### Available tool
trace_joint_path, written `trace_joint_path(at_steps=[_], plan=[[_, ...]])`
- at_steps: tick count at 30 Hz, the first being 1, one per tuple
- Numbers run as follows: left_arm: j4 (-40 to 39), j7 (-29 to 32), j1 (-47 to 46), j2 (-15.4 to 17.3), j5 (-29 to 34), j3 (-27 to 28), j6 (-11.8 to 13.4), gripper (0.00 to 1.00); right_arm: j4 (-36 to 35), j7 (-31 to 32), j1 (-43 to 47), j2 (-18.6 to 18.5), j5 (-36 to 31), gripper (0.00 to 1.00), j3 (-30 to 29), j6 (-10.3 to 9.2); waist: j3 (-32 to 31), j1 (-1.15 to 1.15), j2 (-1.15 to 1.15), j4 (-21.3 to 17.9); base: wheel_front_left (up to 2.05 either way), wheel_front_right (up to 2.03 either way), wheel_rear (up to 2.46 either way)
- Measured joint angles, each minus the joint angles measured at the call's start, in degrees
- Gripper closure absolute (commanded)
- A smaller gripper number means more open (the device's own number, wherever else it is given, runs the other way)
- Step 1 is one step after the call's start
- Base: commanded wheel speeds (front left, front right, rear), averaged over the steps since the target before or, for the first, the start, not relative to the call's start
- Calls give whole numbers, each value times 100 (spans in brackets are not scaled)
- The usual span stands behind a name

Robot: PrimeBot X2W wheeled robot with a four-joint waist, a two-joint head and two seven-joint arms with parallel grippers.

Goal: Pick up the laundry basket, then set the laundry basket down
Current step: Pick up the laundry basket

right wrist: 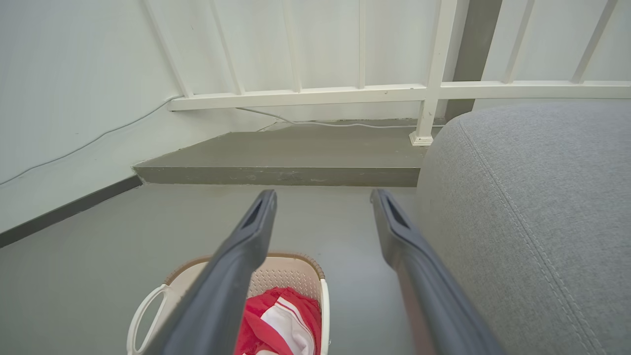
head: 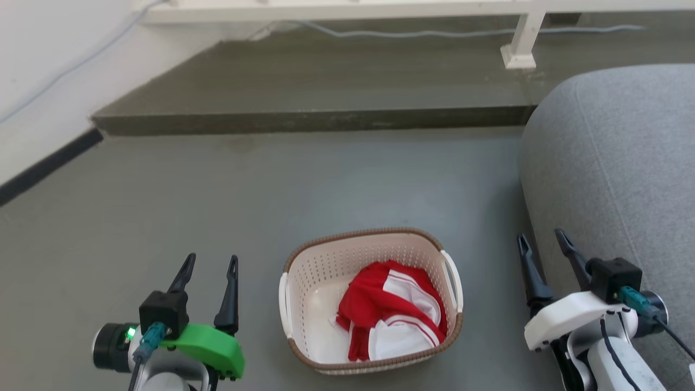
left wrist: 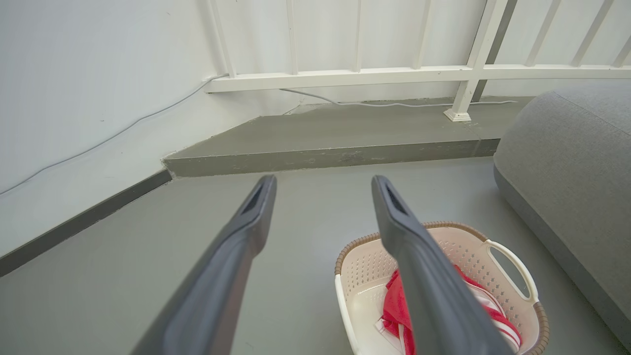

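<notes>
A cream laundry basket (head: 336, 263) with a brown rim is seen standing on the grey floor (head: 271, 184) at the lower centre of the head view, with a crumpled red-and-white garment (head: 391, 309) lying inside it. The left gripper (head: 212, 257) is held at the lower left of the frame and the right gripper (head: 540, 234) at the lower right. Each is kept apart from the basket and nothing is gripped. The fingers of both are spread, and bare floor is seen between them in the wrist views. On the frame's right the scene is bounded by a grey sofa (head: 613, 152), whose rounded side is seen just beside the right gripper. A raised step (head: 315, 92) is shown across the upper part of the frame, and a white railing (head: 524, 41) and a pale cable (head: 434, 33) are seen along its far edge.
</notes>
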Motion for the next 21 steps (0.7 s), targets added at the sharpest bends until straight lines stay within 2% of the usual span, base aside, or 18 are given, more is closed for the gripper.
trace_joint_path(at_steps=[18, 21], plan=[[502, 134, -1099, -132, 11, -245, -324, 0, 274, 0, -899, 10, -1, 0, -127, -16, 1391, 0, 0, 32, 0, 0, 0], [639, 221, -1316, -154, -9, -303, -442, 0, 285, 0, -1130, 12, -20, 0, -78, 3, 1636, 1, 0, 45, 0, 0, 0]])
